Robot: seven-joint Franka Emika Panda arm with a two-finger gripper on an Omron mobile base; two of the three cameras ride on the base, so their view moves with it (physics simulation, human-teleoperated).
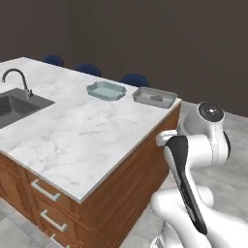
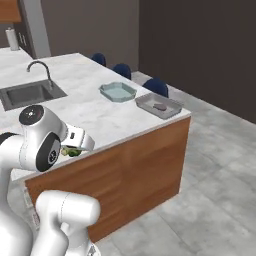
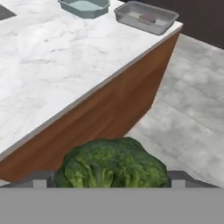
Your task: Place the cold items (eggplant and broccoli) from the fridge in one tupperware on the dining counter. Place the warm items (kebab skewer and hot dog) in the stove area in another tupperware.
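The fingers (image 3: 109, 179) are closed on the broccoli (image 3: 111, 164): in the hand view the green head fills the space between the two dark tips, one showing at each side of it. In the right base view a bit of green (image 2: 72, 151) peeks out beside the arm's wrist, at the near edge of the surface (image 2: 95, 112). The broccoli hangs off the edge of the surface, over its wooden side (image 3: 100, 118) and the grey tiled floor (image 3: 188, 113), not yet over the marble top.

Farther out, near the far corner of the surface, stand two tupperwares, near each other but apart. The grey one (image 3: 146, 17) is closest to the corner and holds a small dark, purplish item (image 3: 148, 17), likely the eggplant, though it is too small to be sure. The teal one (image 3: 85, 8) stands just beyond it, toward the sink, and looks bare inside. In the left base view the grey tub (image 1: 155, 97) sits right of the teal tub (image 1: 106, 90); in the right base view, the grey (image 2: 158, 106) is nearer than the teal (image 2: 118, 92).

A sink (image 1: 17, 106) with a curved tap (image 1: 17, 80) is set into the surface well apart from the tubs. Blue stools (image 1: 134, 80) stand along the far side. Drawers with metal handles (image 1: 46, 190) line the near wooden front.
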